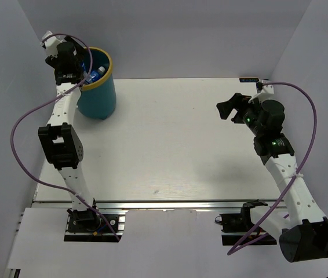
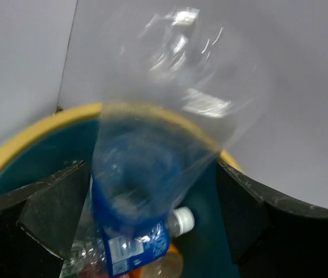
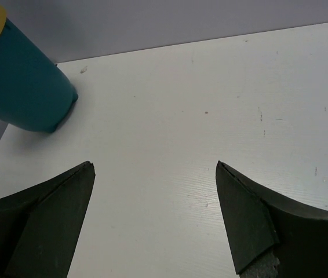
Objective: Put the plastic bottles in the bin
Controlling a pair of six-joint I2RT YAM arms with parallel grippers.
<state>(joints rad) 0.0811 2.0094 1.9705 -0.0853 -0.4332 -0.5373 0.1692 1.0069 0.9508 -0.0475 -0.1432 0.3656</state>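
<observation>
- We see the round teal-blue bucket with a yellow rim point(image 1: 97, 99), the bin, standing at the upper left of the top view, on the far left corner of the white table point(image 1: 181, 145).
- The left gripper point(image 1: 82, 73) hangs over the bin's open mouth at the upper left of that frame.
- In the left wrist view its black fingers point(image 2: 54, 211) are spread wide, at lower left and lower right of the frame.
- A clear plastic bottle with a blue label point(image 2: 164, 127) fills the middle of that view, between the fingers and above the bin's rim. It is blurred, and we cannot tell whether either finger touches it.
- Below it, inside the bin, we make out a white cap point(image 2: 182, 220), something orange point(image 2: 164, 267) at the bottom edge, and more clear plastic at lower left. We cannot separate these into single bottles.
- From above, a blue-labelled bottle point(image 1: 97, 73) shows inside the bin.
- The right gripper point(image 1: 229, 108) sits at the right of the top view, well apart from the bin, above the table.
- Its fingers point(image 3: 48, 220) stand apart with nothing between them, bare tabletop below and the bin at upper left of the right wrist view.
</observation>
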